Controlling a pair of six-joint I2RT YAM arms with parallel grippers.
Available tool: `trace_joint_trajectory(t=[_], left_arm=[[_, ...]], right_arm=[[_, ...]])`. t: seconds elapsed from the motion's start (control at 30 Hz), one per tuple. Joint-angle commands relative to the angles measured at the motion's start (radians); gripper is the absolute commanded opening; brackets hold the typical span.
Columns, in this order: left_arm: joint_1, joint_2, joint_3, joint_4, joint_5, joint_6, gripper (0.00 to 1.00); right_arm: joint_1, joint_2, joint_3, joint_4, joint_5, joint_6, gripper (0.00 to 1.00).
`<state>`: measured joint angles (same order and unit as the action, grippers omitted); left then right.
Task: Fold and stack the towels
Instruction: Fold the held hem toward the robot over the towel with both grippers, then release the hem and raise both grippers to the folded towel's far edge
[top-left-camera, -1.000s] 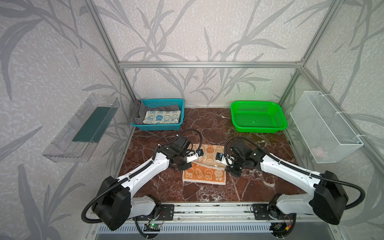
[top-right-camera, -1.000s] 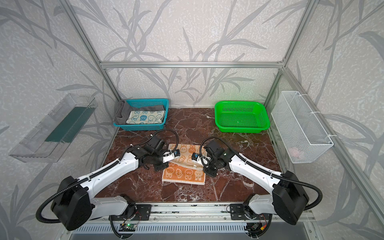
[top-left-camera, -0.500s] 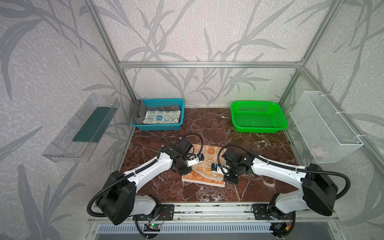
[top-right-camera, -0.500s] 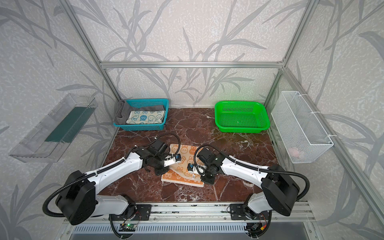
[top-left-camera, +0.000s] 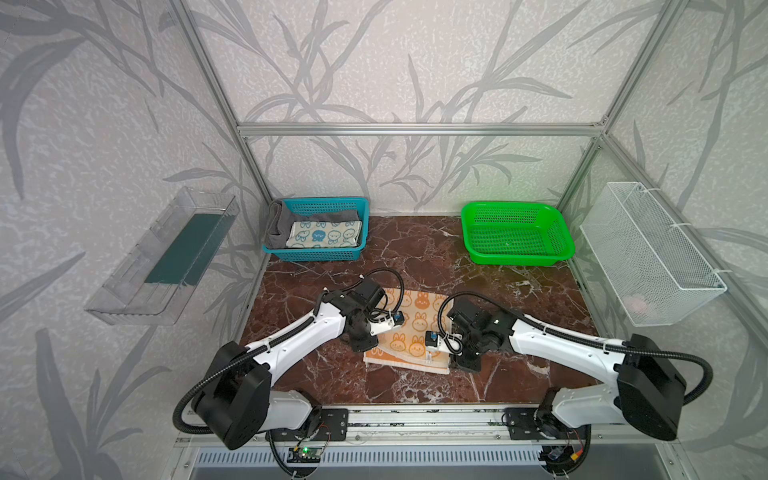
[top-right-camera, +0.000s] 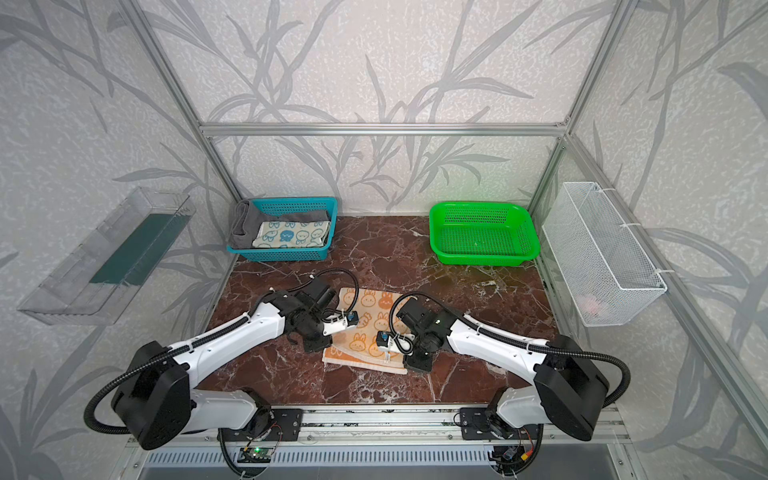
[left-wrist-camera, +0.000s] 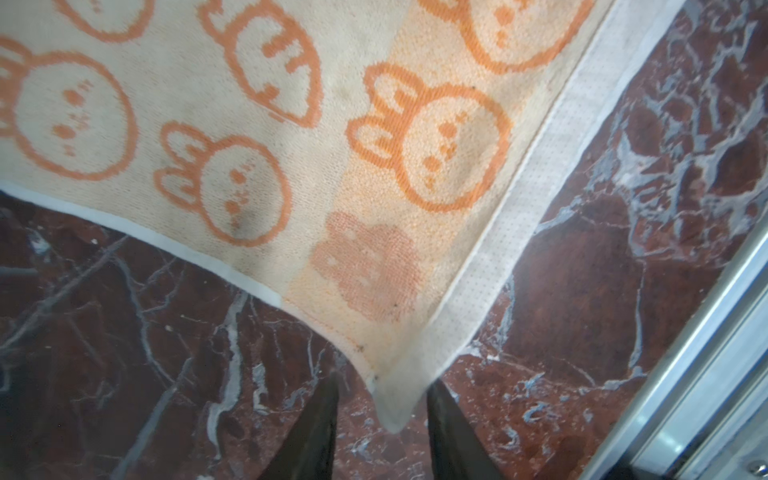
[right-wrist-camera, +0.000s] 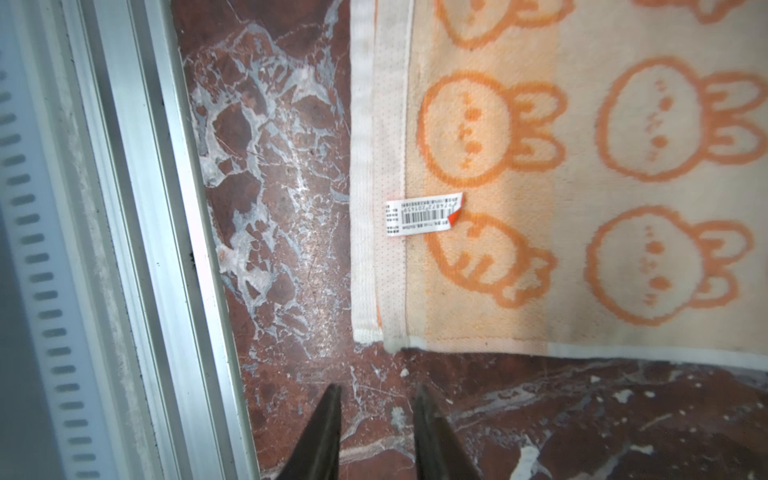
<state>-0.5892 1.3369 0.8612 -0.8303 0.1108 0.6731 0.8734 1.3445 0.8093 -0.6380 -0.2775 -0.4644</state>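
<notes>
- Here's the orange bunny towel (top-left-camera: 415, 322) (top-right-camera: 370, 307), lying folded on the marble surface (top-left-camera: 415, 257), midway between the side edges and nearer the front edge than the back.
- The left claw (left-wrist-camera: 383, 380) is released. Its dark fingers (left-wrist-camera: 328, 415) stand apart, with the towel's white-hemmed corner poking into the gap and not pinched.
- In both top views that left claw (top-left-camera: 365, 345) (top-right-camera: 313, 343) sits low at the towel's front-left corner.
- Over to the right claw (right-wrist-camera: 377, 388): it's released too, with nothing between its fingers and only bare marble under the tips, just off the towel's corner.
- From above, the right claw (top-left-camera: 467, 361) (top-right-camera: 417, 363) sits by the towel's front-right corner.
- The right wrist view shows two layers, with the lower hem peeking out past the upper one, and a barcode label (right-wrist-camera: 424, 212) lying on the top layer by that hem.
- In the back-left corner is the teal basket (top-left-camera: 324, 202). It holds the dark grey towel (top-left-camera: 278, 224), with the blue bunny towel (top-left-camera: 324, 235) folded on top.
- The green basket (top-left-camera: 519, 257) stands in the back-right corner, well apart from all the towels.
</notes>
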Motion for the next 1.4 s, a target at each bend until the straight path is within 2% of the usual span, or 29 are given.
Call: trace_joint_trajectory(t=[0.0, 0.13, 0.27, 0.37, 0.5, 0.63, 0.73, 0.87, 0.93, 1.03, 1.2, 1.37], left_arm=[[-0.003, -0.042, 0.024, -0.088, -0.078, 0.024, 0.50], [0.000, -0.118, -0.005, -0.063, -0.146, -0.005, 0.51], [0.007, -0.208, -0.038, 0.067, -0.161, -0.096, 0.54], [0.022, -0.231, -0.031, 0.181, -0.146, -0.250, 0.55], [0.027, -0.186, -0.035, 0.315, -0.127, -0.483, 0.54], [0.027, -0.118, -0.033, 0.379, -0.162, -0.655, 0.54], [0.031, -0.080, -0.025, 0.411, -0.167, -0.725, 0.54], [0.039, -0.047, -0.007, 0.462, -0.175, -0.805, 0.56], [0.043, -0.036, 0.000, 0.488, -0.176, -0.844, 0.61], [0.050, -0.029, 0.003, 0.528, -0.186, -0.890, 0.68], [0.061, 0.015, 0.043, 0.506, -0.182, -0.922, 0.70], [0.073, 0.055, 0.075, 0.493, -0.196, -0.930, 0.71]], right_arm=[[-0.008, -0.036, -0.005, 0.049, -0.007, 0.067, 0.31], [-0.022, -0.025, 0.014, 0.089, -0.015, 0.157, 0.32], [-0.067, 0.006, 0.056, 0.074, -0.002, 0.285, 0.30], [-0.089, 0.018, 0.048, 0.116, -0.015, 0.402, 0.25], [-0.090, 0.011, -0.059, 0.334, -0.028, 0.637, 0.11], [-0.075, 0.050, -0.141, 0.479, 0.035, 0.813, 0.04], [-0.068, 0.117, -0.140, 0.467, 0.104, 0.851, 0.00], [-0.074, 0.226, -0.105, 0.432, 0.133, 0.847, 0.00], [-0.087, 0.280, -0.079, 0.413, 0.118, 0.831, 0.00], [-0.095, 0.346, -0.019, 0.331, 0.164, 0.808, 0.00], [-0.127, 0.355, 0.023, 0.237, 0.244, 0.776, 0.00], [-0.142, 0.281, 0.024, 0.223, 0.272, 0.719, 0.00]])
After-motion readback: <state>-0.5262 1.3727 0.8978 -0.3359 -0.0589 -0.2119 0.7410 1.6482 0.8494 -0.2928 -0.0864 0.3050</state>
